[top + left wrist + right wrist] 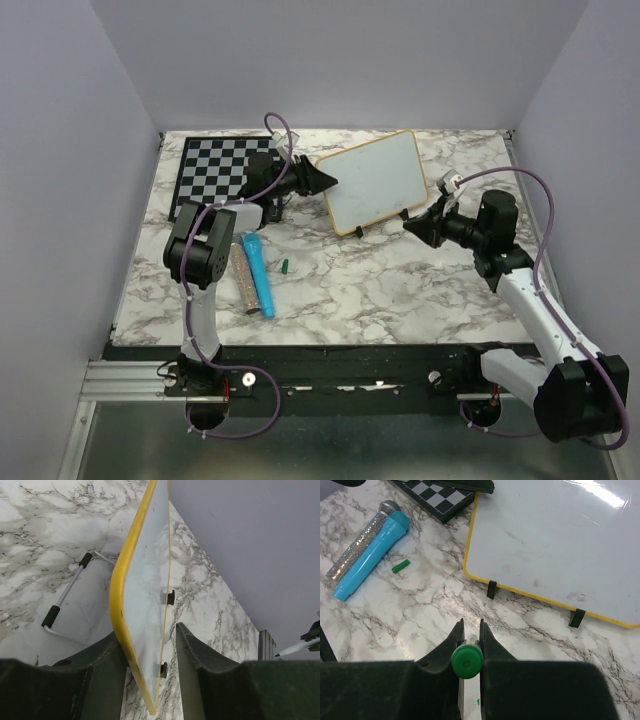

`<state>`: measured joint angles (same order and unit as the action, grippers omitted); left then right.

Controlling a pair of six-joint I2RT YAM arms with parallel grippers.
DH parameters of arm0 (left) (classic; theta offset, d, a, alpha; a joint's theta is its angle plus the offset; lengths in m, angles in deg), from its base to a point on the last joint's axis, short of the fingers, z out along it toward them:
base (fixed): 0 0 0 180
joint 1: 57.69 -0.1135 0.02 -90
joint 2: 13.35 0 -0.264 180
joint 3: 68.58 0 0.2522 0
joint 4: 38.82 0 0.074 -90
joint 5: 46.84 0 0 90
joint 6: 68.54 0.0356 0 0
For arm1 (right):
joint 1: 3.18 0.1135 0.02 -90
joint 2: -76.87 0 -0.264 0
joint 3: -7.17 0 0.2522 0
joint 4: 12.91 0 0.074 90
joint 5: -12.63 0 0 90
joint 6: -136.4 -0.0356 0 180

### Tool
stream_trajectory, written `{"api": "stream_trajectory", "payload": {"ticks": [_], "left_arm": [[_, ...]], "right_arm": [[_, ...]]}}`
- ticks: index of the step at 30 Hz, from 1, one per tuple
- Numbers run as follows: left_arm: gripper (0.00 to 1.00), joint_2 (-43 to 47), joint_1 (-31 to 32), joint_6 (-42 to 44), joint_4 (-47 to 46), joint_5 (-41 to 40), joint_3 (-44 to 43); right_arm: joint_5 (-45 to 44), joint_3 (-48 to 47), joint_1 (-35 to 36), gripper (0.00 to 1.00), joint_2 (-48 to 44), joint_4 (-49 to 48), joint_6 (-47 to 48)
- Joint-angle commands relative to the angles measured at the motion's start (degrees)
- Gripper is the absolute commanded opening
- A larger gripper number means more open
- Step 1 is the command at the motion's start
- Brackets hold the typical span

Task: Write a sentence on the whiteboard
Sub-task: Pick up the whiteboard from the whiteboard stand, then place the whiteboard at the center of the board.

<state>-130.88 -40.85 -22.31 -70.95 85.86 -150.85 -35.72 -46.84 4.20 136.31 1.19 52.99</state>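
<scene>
The left hand [148, 635] stands about half open, straddling the side edge of the whiteboard [145, 605]. One finger [107, 655] lies against the yellow rim, while a thin slit shows on the other side, so I cannot tell whether it truly pinches the board. I reckon it is there to brace the board, which leans on a thin wire stand [65, 597] and would likely tip under a pen's push.

The right hand [471, 624] is closed tight on a green marker [467, 662] and hovers just in front of the board's lower edge, apart from it. The bared marker seems ready to be brought to the face.

The whiteboard stands tilted toward the back middle of the marble surface [420, 610], between the two hands. Its face is blank apart from faint smudges, so the sentence is not yet begun.

A small green cap [400, 566] lies on the surface. Beside it are a blue toy microphone [372, 562] and a glittery one [360, 542], with a chessboard [440, 497] just behind them.
</scene>
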Motion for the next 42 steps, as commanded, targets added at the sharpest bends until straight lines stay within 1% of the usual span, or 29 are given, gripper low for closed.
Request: {"api": "stream_trajectory", "payload": {"ticks": [1,3,4,5,6,7,9,10,13,17,22,27,33,38,40,42], "left_arm": [[0.42,-2.17,-0.32,0.97,0.88,1.34,-3.20],[0.35,-3.13,-0.32,0.88,1.24,1.95,-4.17],[0.23,-3.49,-0.32,0.79,1.41,2.30,-5.22],[0.15,-3.84,-0.32,0.53,1.42,2.56,-5.66],[0.03,-4.45,-0.32,0.44,1.42,3.00,-6.10],[0.00,-4.54,-0.32,0.35,0.81,3.01,-6.63],[0.00,-4.63,-0.32,-0.87,-0.86,4.14,-6.90],[0.00,-4.37,-0.32,-1.66,-4.09,5.11,-6.64],[0.00,-2.35,-0.40,-2.99,-7.80,5.47,-6.55],[0.00,0.55,-0.32,-4.22,-8.16,3.98,-7.60],[0.00,4.50,-0.23,-8.43,-10.88,1.60,-7.86],[0.00,6.00,-0.14,-11.34,-10.98,1.07,-9.53],[0.00,7.76,-0.14,-9.76,-8.96,0.28,-9.36],[0.00,10.04,-0.05,-9.06,-8.78,0.02,-7.87],[0.00,11.88,0.21,-8.97,-8.34,-0.42,-6.90],[0.00,13.55,1.08,-7.48,-7.47,-1.47,-4.19]], "right_arm": [[1.42,-2.03,-0.43,0.00,0.41,1.42,0.79],[1.42,-2.03,-0.52,0.00,0.33,1.33,0.79],[1.42,-2.03,-0.43,0.01,0.33,1.33,0.88],[1.42,-2.03,-0.43,0.00,0.33,1.42,0.88],[1.59,-2.11,-0.43,0.01,0.50,1.33,0.88],[1.68,-2.11,-0.43,0.00,0.59,1.42,0.88],[1.77,-2.11,-0.52,0.01,0.59,1.51,0.88],[1.77,-2.11,-0.43,0.00,0.59,1.51,0.88],[1.95,-2.29,-0.52,0.00,0.33,1.68,1.06],[1.94,-2.64,-0.78,0.01,-0.73,2.03,1.06],[4.14,-3.08,-1.66,0.01,-2.22,2.74,0.53],[5.28,-3.26,-2.28,0.01,-3.89,2.91,0.35],[6.78,-3.69,-3.42,0.00,-4.42,3.62,-0.09],[8.97,-4.40,-4.04,0.01,-5.82,4.58,0.96],[11.69,-5.62,-4.30,0.01,-6.35,6.60,2.19],[13.63,-6.33,-4.74,0.00,-7.40,8.61,3.16]]}}
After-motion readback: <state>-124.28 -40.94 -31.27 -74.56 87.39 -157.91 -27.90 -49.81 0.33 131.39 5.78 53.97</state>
